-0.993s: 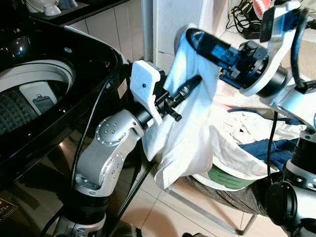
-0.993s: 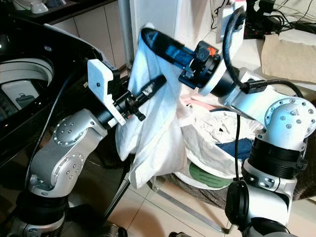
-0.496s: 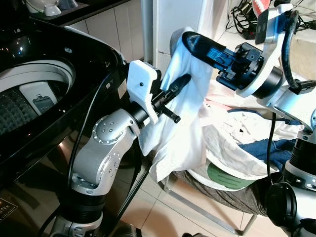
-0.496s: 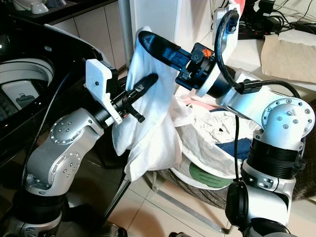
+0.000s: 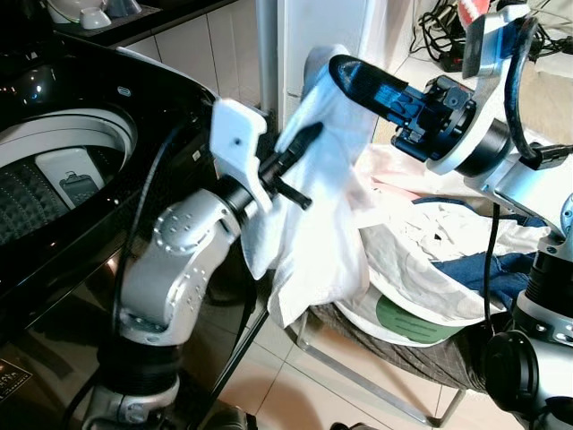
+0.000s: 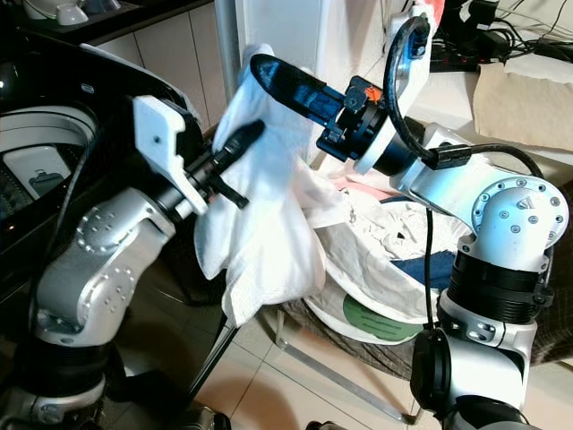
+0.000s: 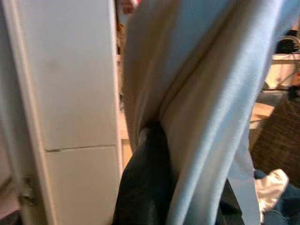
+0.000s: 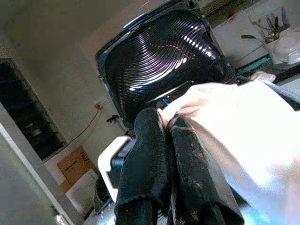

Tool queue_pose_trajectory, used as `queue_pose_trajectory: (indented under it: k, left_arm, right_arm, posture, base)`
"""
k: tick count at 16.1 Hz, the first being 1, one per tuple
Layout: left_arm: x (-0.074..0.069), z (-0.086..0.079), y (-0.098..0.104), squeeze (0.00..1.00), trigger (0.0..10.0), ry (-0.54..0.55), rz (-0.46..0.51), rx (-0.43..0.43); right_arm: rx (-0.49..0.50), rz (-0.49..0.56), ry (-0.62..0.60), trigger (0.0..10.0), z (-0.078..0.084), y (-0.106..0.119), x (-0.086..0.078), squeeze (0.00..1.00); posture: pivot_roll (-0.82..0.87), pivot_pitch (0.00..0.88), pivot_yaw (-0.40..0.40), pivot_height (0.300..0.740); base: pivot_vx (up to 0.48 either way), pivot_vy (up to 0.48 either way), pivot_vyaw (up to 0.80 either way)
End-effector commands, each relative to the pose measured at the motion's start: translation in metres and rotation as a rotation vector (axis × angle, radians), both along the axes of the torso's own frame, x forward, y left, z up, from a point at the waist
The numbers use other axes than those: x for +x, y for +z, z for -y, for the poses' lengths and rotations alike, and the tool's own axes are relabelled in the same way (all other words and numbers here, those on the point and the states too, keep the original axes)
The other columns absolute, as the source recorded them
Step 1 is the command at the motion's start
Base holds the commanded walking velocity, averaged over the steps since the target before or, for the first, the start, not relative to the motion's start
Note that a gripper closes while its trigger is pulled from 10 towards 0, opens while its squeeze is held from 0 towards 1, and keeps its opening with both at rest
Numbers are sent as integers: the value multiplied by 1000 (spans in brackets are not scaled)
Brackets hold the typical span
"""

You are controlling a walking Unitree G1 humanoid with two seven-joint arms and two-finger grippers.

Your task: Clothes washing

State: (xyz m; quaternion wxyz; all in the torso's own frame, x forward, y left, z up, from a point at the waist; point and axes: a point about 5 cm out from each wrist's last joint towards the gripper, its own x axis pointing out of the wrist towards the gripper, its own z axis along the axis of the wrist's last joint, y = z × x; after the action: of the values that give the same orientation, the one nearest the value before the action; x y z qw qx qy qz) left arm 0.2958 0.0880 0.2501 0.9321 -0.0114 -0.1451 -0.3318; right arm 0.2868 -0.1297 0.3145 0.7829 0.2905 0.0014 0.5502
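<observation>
Left eye view: white garment (image 5: 318, 215) held up between washer (image 5: 63, 170) and laundry basket (image 5: 421, 313)
Right claw (image 6: 269, 73): clamped on the top edge, so the cloth hangs free
Left claw (image 5: 300, 143): pressed into the folds, can't tell if it's gripping
Guess: heading for the drum

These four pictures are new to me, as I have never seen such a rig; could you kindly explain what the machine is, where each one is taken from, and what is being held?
It is a humanoid robot doing laundry. Two pictures come from a stereo camera on its head, looking down at its own silver arms. The other two come from cameras on its wrists, looking along each claw's black fingers.

The right claw is shut on the top of a white garment, which hangs in the air. The left claw presses into the cloth from the side. To the robot's left stands a black top-loading washing machine, open. To its right a laundry basket holds more white and blue clothes.
</observation>
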Motion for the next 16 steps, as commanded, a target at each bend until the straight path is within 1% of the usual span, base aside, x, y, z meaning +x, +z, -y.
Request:
queue_pose_trajectory:
  k: [1, 3, 4, 5, 6, 7, 8, 9, 10, 11, 12, 13, 14, 15, 16]
  left_arm:
    - [9, -17, 5, 0, 0, 101, 10, 6]
    - [22, -40, 18, 0, 0, 225, 57, 49]
    - [38, -78, 46, 0, 0, 408, 141, 97]
    - [43, -95, 59, 0, 0, 483, 178, 110]
    - [46, -113, 75, 0, 0, 575, 232, 138]
    - [49, -148, 113, 0, 0, 774, 364, 204]
    - [47, -165, 133, 0, 0, 878, 436, 236]
    - [43, -185, 160, 0, 0, 1012, 518, 275]
    - [44, -190, 166, 0, 0, 1048, 530, 295]
    - [48, -197, 163, 0, 0, 1091, 508, 326]
    - [54, -202, 157, 0, 0, 1124, 471, 365]
    - [62, -206, 144, 0, 0, 1146, 398, 424]
    - [86, -216, 89, 0, 6353, 1144, 93, 624]
    - [93, -220, 37, 0, 10000, 1093, -153, 669]
    - [94, -220, 21, 0, 10000, 1085, -230, 682]
  right_arm:
    - [11, 41, -2, 10000, 1, 7, -3, 1000]
    - [25, 49, 3, 10000, 2, 8, -3, 1000]
    - [14, 74, -20, 10000, 3, 10, -3, 1000]
    - [8, 82, -29, 10000, 3, 11, -3, 1000]
    - [3, 92, -27, 10000, 2, 11, -4, 0]
    - [-7, 116, -9, 10000, -2, 11, -7, 0]
    - [-19, 126, 2, 10000, -4, 11, -9, 0]
    - [-48, 134, 16, 10000, -9, 9, -12, 0]
    - [-64, 132, 18, 10000, -11, 6, -13, 0]
    - [-102, 124, 10, 10000, -16, 0, -13, 0]
    - [-138, 114, 2, 10000, -20, -6, -13, 0]
    - [-178, 103, -9, 10000, -25, -13, -13, 0]
    - [-232, 64, -22, 10000, -34, -29, -13, 0]
    - [-286, 29, -33, 10000, -41, -43, -14, 0]
    - [-314, 18, -40, 10000, -43, -47, -14, 0]
  posture:
    - [-20, 9, 5, 740]
    - [-18, 7, 5, 740]
    - [-17, 4, 6, 740]
    - [-17, 4, 6, 740]
    - [-15, 1, 5, 740]
    - [-13, 0, 4, 740]
    - [-11, 0, 4, 740]
    - [-9, 0, 5, 740]
    - [-10, 0, 8, 740]
    - [-12, 0, 8, 740]
    - [-12, 0, 8, 740]
    - [-12, 0, 8, 740]
    - [-13, 0, 9, 740]
    - [-22, 0, 16, 740]
    - [-22, 0, 16, 740]
  base:
    - [0, 0, 0]
    - [0, 0, 0]
    - [0, 0, 0]
    - [0, 0, 0]
    - [0, 0, 0]
    - [0, 0, 0]
    - [0, 0, 0]
    - [0, 0, 0]
    - [0, 0, 0]
    - [0, 0, 0]
    - [0, 0, 0]
    - [0, 0, 0]
    - [0, 0, 0]
    - [0, 0, 0]
    - [0, 0, 0]
